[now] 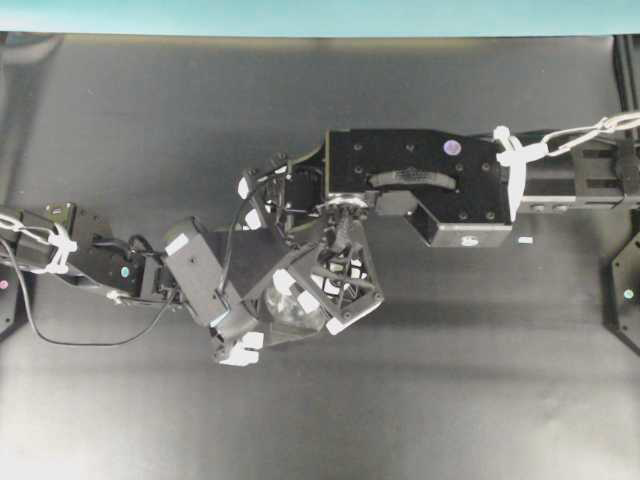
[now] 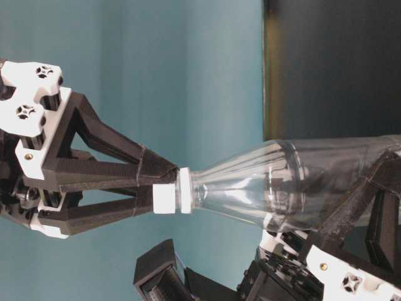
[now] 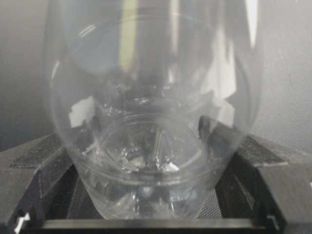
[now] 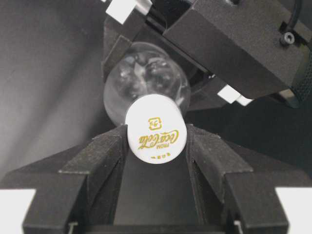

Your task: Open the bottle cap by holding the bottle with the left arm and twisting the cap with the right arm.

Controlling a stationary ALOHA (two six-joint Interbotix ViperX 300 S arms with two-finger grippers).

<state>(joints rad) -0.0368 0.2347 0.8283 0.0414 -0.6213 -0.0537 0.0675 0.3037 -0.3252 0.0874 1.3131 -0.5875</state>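
Observation:
The clear bottle is held upright, between both grippers. My left gripper is shut on the bottle's body, with one finger on each side near the base. My right gripper is shut on the white bottle cap, which has gold print on top and sits squeezed between the black fingers. From table level the cap sits at the tips of the lattice fingers. From overhead the bottle peeks out under both grippers and the cap is hidden.
A black mat covers the table, with a teal wall behind it. A small white scrap lies below the right arm's boxy housing. Black fixtures stand at the right edge.

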